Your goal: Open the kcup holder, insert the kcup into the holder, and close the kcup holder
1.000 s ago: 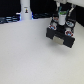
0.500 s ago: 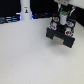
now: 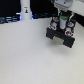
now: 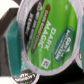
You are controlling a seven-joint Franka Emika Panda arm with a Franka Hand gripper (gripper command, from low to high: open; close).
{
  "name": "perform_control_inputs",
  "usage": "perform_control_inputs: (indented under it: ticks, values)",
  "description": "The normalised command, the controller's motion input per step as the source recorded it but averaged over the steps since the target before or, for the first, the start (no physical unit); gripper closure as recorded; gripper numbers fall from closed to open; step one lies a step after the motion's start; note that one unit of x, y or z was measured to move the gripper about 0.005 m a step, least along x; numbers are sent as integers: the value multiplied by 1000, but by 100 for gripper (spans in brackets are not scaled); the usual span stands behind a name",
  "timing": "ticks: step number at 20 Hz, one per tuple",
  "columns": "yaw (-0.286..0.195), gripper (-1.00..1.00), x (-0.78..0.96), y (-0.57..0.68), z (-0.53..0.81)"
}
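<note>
Glossy printed green foil lid on kcup (image 4: 47,35), matt black plastic kcup holder (image 3: 61,38), smooth white table (image 3: 25,55)

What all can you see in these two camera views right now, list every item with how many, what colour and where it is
kcup holder: one, black, boxy, on the white table toward the exterior view's right, under the gripper.
kcup: one, green lid with white lettering, fills the wrist view close to the camera; in the exterior view only a small green spot at the gripper.
white bottle-like object: one, white, at the far edge of the table toward the exterior view's left.
table: one, white surface across most of the exterior view.
dark clutter: blurred, dark with blue glints, along the far edge; cannot tell what it is.
gripper: one, white and black, above the holder; whether it is open or shut cannot be told.
</note>
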Motion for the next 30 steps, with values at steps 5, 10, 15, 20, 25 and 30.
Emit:
perform_control_inputs:
  ticks: [5, 10, 15, 20, 25, 30]
  values:
    - [42, 100, -309, -63, -85]
    - [0, 100, -253, -122, 150]
    - [0, 100, -78, -135, -243]
    - [0, 100, -2, -136, -369]
    - [0, 100, 0, -11, -383]
    - [63, -100, 5, 34, -200]
